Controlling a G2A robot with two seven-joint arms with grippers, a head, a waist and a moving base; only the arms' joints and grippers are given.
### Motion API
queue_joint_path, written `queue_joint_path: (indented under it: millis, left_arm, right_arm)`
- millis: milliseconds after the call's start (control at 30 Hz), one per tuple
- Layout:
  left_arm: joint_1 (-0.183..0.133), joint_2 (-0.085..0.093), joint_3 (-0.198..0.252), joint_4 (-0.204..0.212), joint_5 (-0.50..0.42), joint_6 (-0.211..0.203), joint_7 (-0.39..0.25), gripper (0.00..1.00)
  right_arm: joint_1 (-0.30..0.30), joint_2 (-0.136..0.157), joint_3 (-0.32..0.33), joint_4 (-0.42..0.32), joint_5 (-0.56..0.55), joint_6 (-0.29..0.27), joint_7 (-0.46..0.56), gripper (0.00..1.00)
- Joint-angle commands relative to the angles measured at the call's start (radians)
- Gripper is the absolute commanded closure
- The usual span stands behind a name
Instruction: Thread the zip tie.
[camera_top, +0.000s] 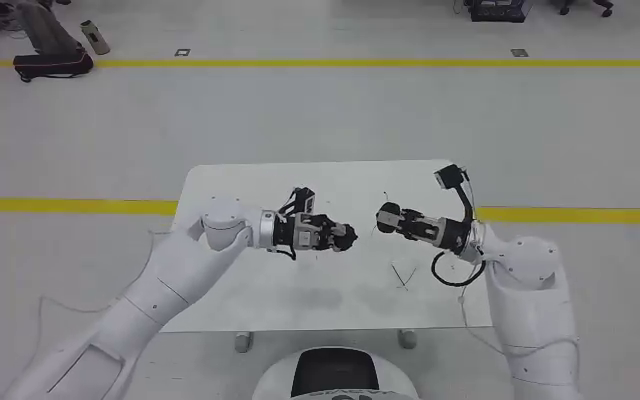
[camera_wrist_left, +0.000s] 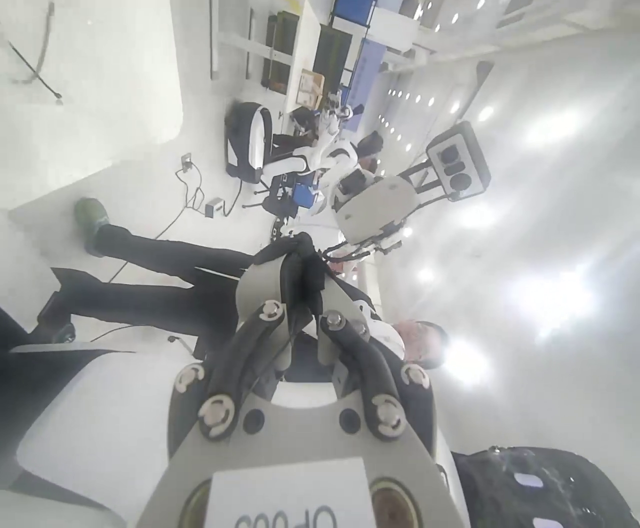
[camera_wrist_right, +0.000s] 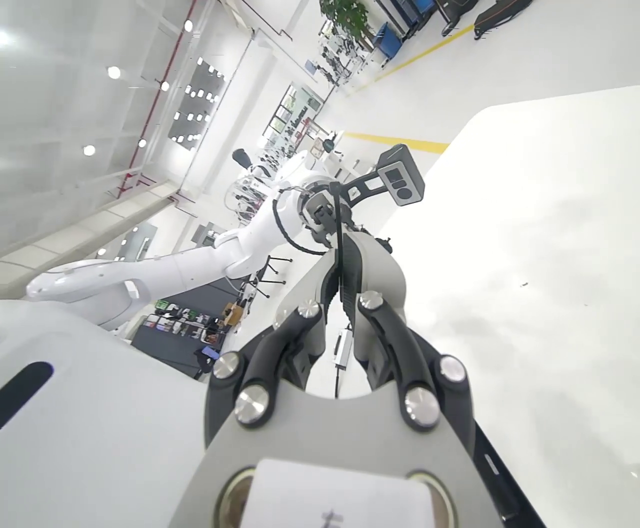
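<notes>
Above the middle of the white rectangular surface (camera_top: 250, 182), the right end effector (camera_wrist_right: 342, 252) pinches a thin black plastic zip tie (camera_wrist_right: 340, 227), which is held clear of the surface. The left end effector (camera_wrist_left: 300, 260) faces it closely, fingers drawn together; whether it holds anything is unclear. Two loose thin ties (camera_top: 404, 273) lie crossed near the front edge.

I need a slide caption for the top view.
Left gripper faces right gripper above white table bearing loose zip ties.

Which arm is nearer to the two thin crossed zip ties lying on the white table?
Right. The right claw hangs just beyond the thin crossed zip ties; the left claw is farther, off to their side.
</notes>
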Motion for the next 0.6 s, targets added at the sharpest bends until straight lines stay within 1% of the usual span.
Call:
queue_joint_path:
  millis: [0,67,100,367,500,567]
  left_arm:
    - [-0.006,0.002,-0.002,-0.002,-0.001,0.016,-0.023,1.00]
    - [-0.010,0.003,-0.005,-0.005,0.000,0.026,-0.032,1.00]
    - [-0.011,0.004,-0.005,-0.007,-0.001,0.039,-0.042,1.00]
    - [-0.016,0.007,-0.005,-0.020,0.014,0.079,-0.039,1.00]
    - [-0.018,0.008,-0.004,-0.025,0.019,0.088,-0.033,1.00]
    - [-0.017,0.008,-0.006,-0.029,0.023,0.075,-0.024,1.00]
  right_arm:
    - [0.001,0.005,-0.003,-0.008,-0.009,0.000,-0.003,1.00]
    - [0.001,0.010,-0.010,-0.018,-0.019,0.000,-0.005,1.00]
    - [0.001,0.014,-0.013,-0.023,-0.029,0.000,-0.008,1.00]
    - [-0.002,0.037,-0.040,-0.058,-0.047,0.000,-0.022,1.00]
    - [-0.006,0.048,-0.046,-0.069,-0.040,0.000,-0.037,1.00]
    - [-0.008,0.051,-0.047,-0.071,-0.029,0.000,-0.050,1.00]
